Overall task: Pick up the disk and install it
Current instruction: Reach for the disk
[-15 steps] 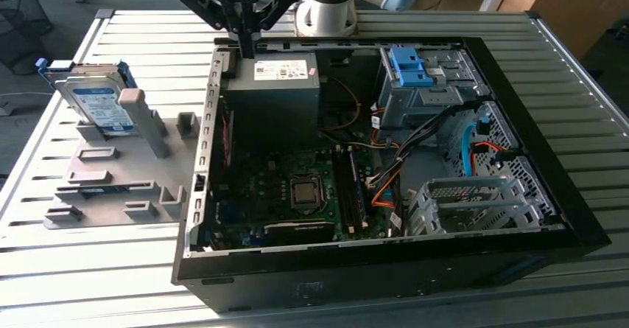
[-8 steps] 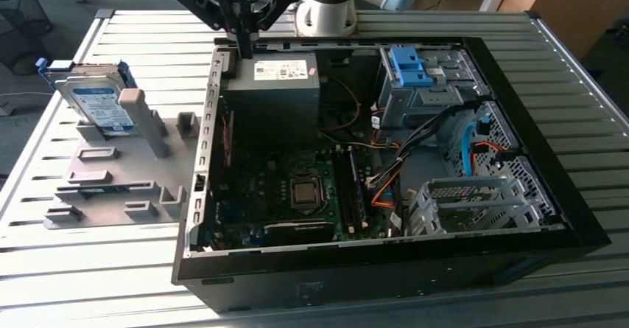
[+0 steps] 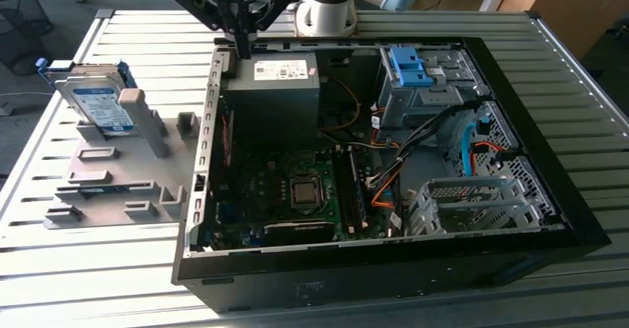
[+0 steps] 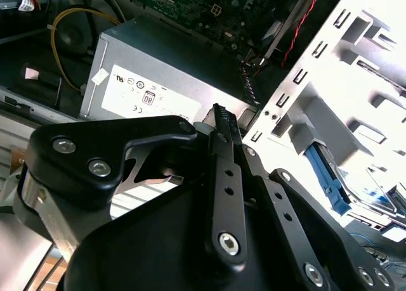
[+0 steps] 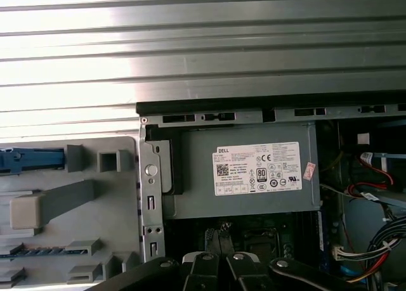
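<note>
The disk, silver with a white-and-blue label and blue rails, stands tilted on edge in a grey fixture at the exterior view's left, outside the computer case. My gripper hangs over the case's back left corner, next to the grey power supply and well to the right of the disk. Its black fingers are pressed together with nothing between them, as both wrist views show. A blue rail of the disk shows in the first wrist view, and the disk also shows in the second wrist view.
The open black computer case lies on a slatted metal table. Inside are the motherboard, a bright blue bracket, loose cables and a metal drive cage at the front right.
</note>
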